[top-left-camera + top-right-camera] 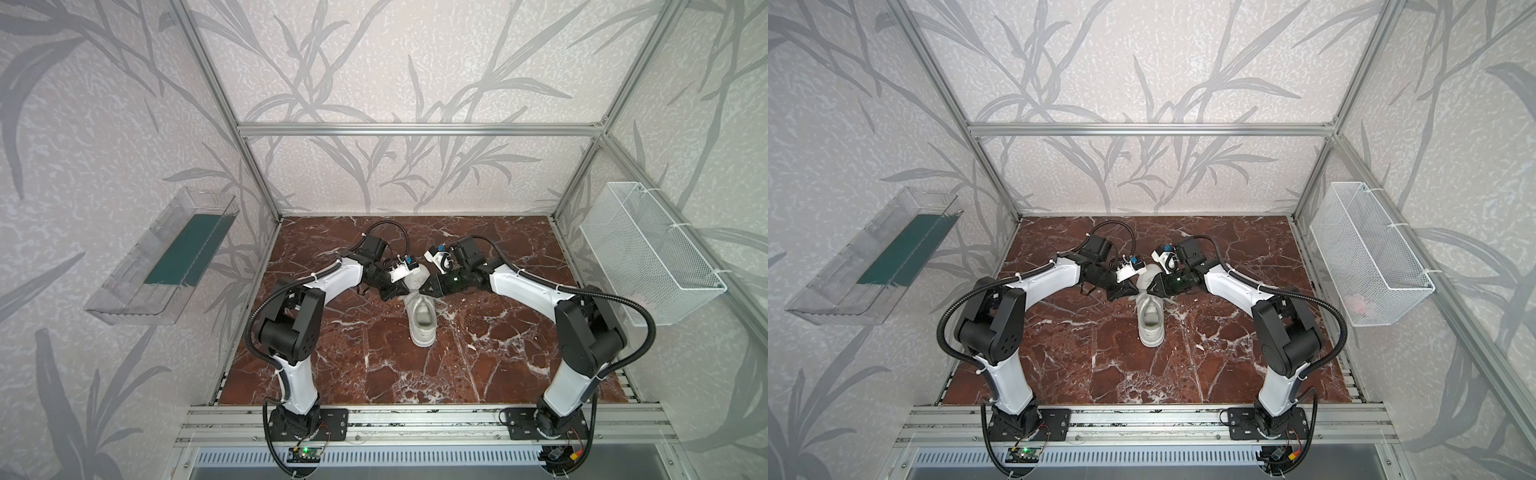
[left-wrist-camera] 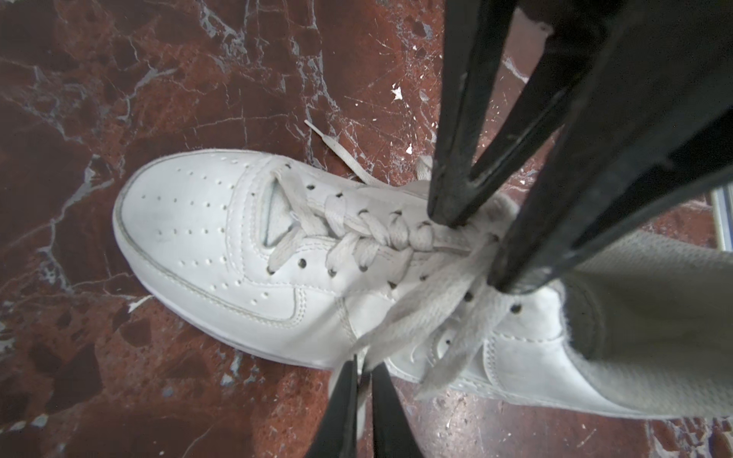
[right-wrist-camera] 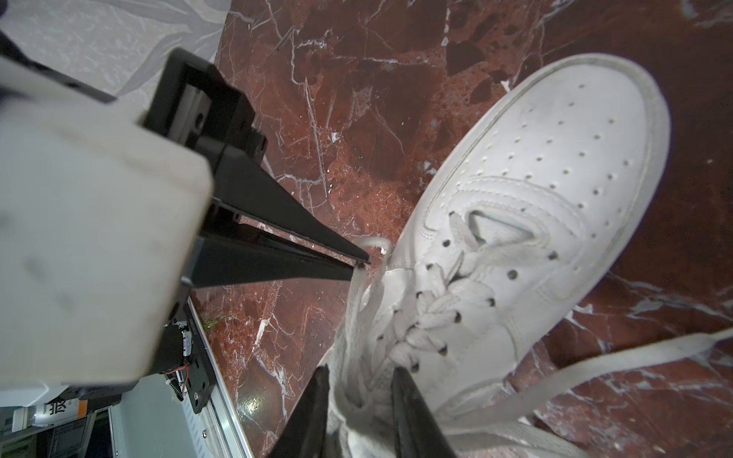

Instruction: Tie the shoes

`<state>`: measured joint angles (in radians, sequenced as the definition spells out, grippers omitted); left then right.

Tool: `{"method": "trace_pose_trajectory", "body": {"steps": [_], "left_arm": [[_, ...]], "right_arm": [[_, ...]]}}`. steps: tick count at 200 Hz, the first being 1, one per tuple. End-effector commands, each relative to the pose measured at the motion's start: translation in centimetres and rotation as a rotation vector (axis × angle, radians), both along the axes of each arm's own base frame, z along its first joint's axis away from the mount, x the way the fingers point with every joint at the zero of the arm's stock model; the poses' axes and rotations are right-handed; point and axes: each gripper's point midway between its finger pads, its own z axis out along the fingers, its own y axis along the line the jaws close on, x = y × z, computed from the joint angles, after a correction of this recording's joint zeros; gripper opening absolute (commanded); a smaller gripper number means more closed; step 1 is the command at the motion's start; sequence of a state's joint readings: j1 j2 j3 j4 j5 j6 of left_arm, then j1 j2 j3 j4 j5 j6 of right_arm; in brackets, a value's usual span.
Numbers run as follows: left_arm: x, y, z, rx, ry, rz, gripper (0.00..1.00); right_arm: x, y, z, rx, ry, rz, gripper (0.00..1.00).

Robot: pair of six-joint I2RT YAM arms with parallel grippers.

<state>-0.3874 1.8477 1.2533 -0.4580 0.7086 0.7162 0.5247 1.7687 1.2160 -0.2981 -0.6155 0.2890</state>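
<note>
a: where's the shoe (image 1: 423, 328)?
b: mid worktop (image 1: 478, 353), flat on its sole, heel to the near edge and toe to the far edge. nothing pins it down.
a: and the jaws?
b: both are over the top of the lacing, close to each other. the left jaws are shut, pinching one lace (image 2: 416, 313) just off the shoe's left side. the right jaws stand narrowly apart astride the strands (image 2: 472, 253). i see no grip there.
a: what could go wrong?
b: three things, i'd say. a hard pull from the left could drag or tip the loose shoe. the flat lace sits near the tips, so it may slip out. and if the right jaws close as they stand, they could catch both strands, not one.
a: farther out?
b: a lace end (image 2: 317, 131) lies on the worktop right of the shoe. dragged under the sole, it could jam a pull.
</note>
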Motion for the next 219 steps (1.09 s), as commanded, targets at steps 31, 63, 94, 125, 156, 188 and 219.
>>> {"method": "trace_pose_trajectory", "body": {"steps": [31,63,94,125,156,188,219], "left_arm": [[-0.6,0.1,0.9,0.007,-0.021,-0.031,0.00],[-0.9,0.7,1.4,0.020,-0.036,-0.021,0.00],[-1.0,1.3,1.6,0.041,-0.042,-0.005,0.00],[-1.3,2.0,1.4,0.077,-0.031,0.004,0.00],[-1.4,2.8,1.0,0.100,-0.019,0.020,0.00],[-1.4,3.3,1.0,0.102,-0.022,0.039,0.00],[-1.5,3.5,1.0,0.097,-0.020,0.044,0.00]], "right_arm": [[0.2,0.2,-0.1,-0.019,0.014,0.009,0.24],[0.1,-0.3,-0.9,-0.064,0.019,0.006,0.22],[0.0,-0.8,-1.4,-0.095,0.021,0.002,0.20],[-0.2,-0.9,-1.8,-0.098,0.029,0.003,0.20],[-0.2,-0.9,-1.8,-0.098,0.030,0.003,0.20],[-0.2,-0.9,-1.9,-0.101,0.030,0.004,0.20],[-0.2,-0.9,-2.0,-0.102,0.037,0.005,0.19]]}}
